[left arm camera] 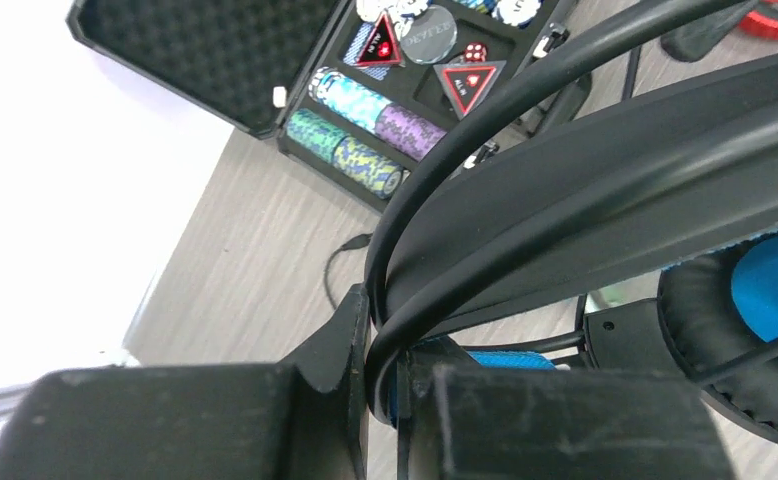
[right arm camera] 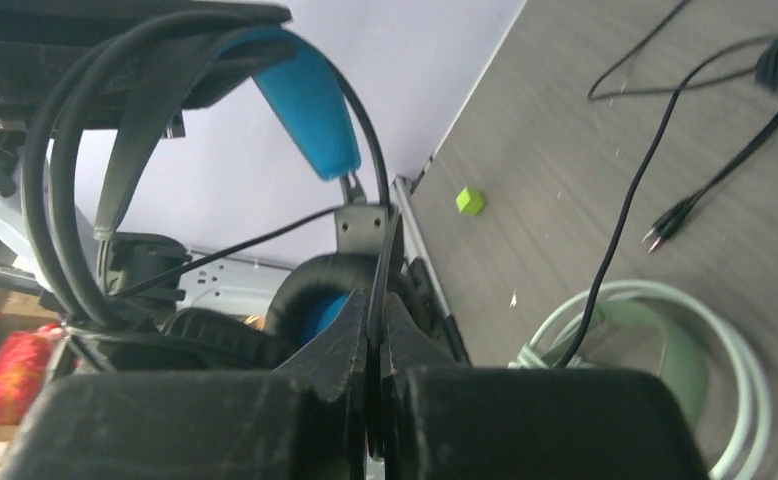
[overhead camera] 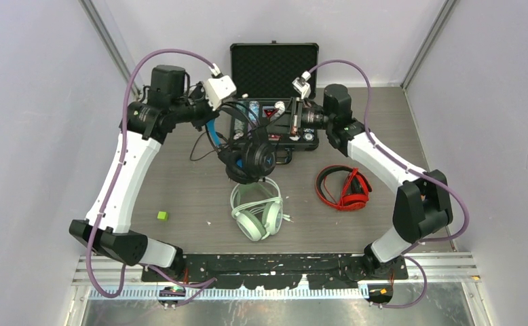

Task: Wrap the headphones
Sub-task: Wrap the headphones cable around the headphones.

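Wrapping looks about two-thirds done. Of three headphones, the mint pair (overhead camera: 256, 210) and red pair (overhead camera: 344, 189) lie toward the table's (overhead camera: 180, 183) near edge, seemingly coiled, though I can't be sure. The black pair (overhead camera: 250, 157) hangs before one case (overhead camera: 273, 68). My left gripper (left arm camera: 380, 370) is clamped on its band, and my right gripper (right arm camera: 375, 350) pinches its cable (right arm camera: 385, 260). One cube (overhead camera: 162, 215) sits near-left.

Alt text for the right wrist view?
Right gripper shut on the thin black cable of the black headphones, which hang close ahead, blue-lined headband uppermost. Mint-green headphones and a green cube lie on the table.
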